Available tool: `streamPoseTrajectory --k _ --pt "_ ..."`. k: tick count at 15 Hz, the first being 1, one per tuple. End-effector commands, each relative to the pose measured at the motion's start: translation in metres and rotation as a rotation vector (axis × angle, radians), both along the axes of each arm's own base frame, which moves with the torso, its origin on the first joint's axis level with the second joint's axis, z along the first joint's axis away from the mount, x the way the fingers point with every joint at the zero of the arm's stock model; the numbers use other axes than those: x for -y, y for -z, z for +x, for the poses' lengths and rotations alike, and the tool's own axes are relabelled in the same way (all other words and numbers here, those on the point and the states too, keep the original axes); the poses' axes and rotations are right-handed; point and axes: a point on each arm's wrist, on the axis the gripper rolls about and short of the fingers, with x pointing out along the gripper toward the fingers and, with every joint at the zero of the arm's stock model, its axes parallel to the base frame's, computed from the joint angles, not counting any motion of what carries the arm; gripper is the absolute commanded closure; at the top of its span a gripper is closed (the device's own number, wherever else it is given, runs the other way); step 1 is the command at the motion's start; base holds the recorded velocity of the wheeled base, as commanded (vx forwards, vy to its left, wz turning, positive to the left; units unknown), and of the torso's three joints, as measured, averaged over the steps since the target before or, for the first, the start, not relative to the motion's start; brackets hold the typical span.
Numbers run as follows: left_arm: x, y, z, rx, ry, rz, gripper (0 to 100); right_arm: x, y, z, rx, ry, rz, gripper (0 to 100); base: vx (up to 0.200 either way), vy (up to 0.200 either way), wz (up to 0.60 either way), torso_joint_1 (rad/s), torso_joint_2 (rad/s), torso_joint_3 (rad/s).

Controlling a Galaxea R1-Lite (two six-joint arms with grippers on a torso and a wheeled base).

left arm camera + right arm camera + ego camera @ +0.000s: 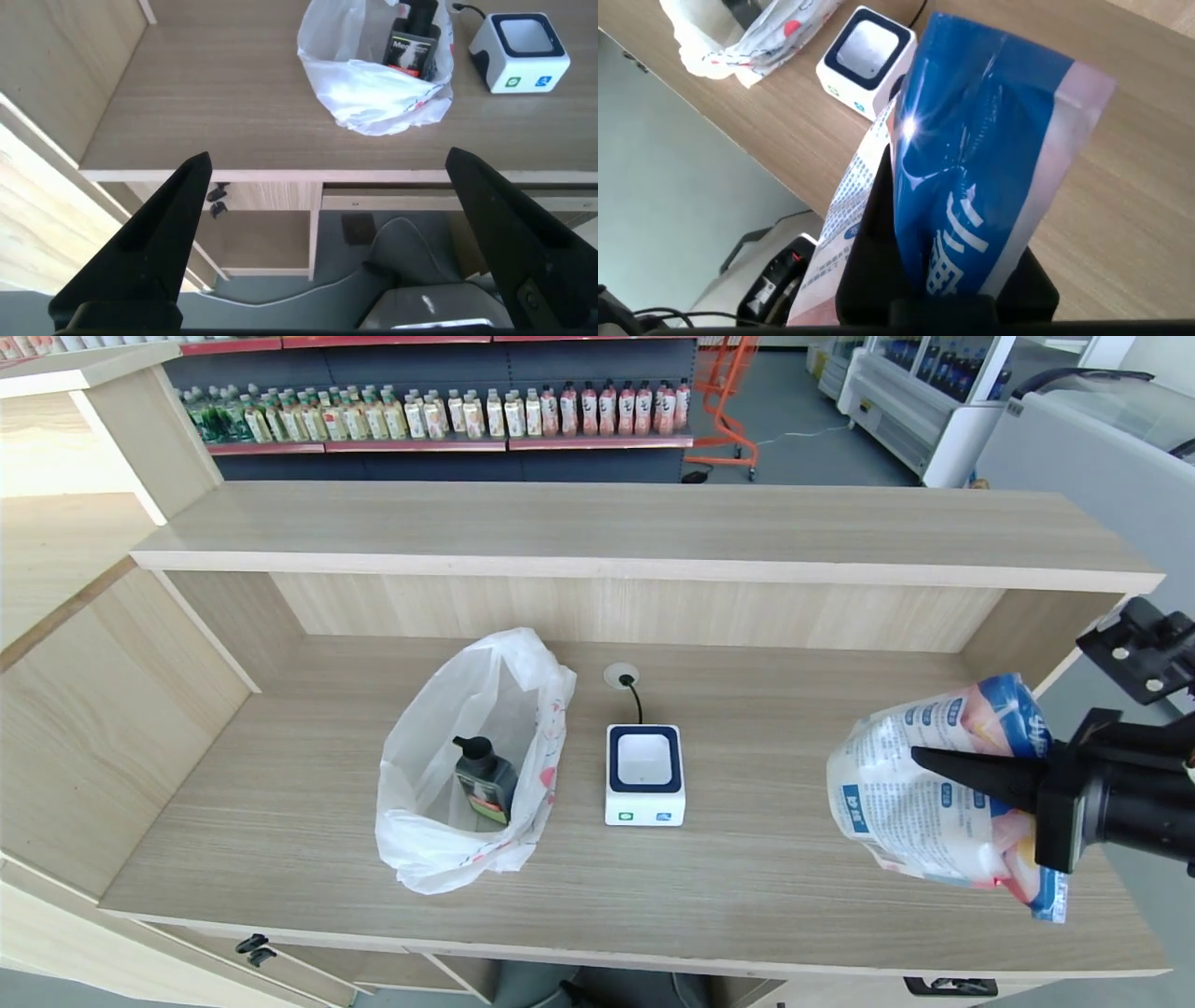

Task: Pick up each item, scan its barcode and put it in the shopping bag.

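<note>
Inside, the one white shopping bag [420,784] held a single dark pump bottle [484,779] standing upright, its label too small to read. One white scanner [644,773] sat just beside the bag on the surface [747,887]. Well apart from it, the right hand [971,779] was clamped on one blue-and-white printed pouch [896,812] at the right end. The left hand [329,161] hung with fingers spread, off the surface's front edge.
</note>
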Motion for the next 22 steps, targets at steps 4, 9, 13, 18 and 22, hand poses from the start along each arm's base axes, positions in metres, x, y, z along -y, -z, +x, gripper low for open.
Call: streamPoseTrajectory --k 4,9,13,18,22 --pt "0.000 0.000 0.000 -0.004 0.000 0.000 0 -0.006 0.005 0.022 -0.042 -0.002 -0.011 100 0.000 0.150 0.00 0.002 0.00 0.001" --pt "0.000 0.000 0.000 -0.002 0.000 0.000 0 -0.017 0.016 0.067 -0.056 -0.024 -0.109 100 0.000 0.000 0.00 0.000 0.00 0.000" --pt "0.000 0.000 0.000 -0.002 0.000 0.000 0 -0.030 0.026 0.107 0.077 -0.099 -0.260 100 0.000 0.000 0.00 0.000 0.00 0.000" --pt "0.000 0.000 0.000 -0.002 0.000 0.000 0 -0.048 0.044 0.140 0.248 -0.282 -0.320 100 0.000 0.000 0.00 0.000 0.00 0.000" --pt "0.000 0.000 0.000 -0.002 0.000 0.000 0 -0.053 0.056 0.152 0.343 -0.464 -0.331 100 0.000 0.000 0.00 0.000 0.00 0.000"
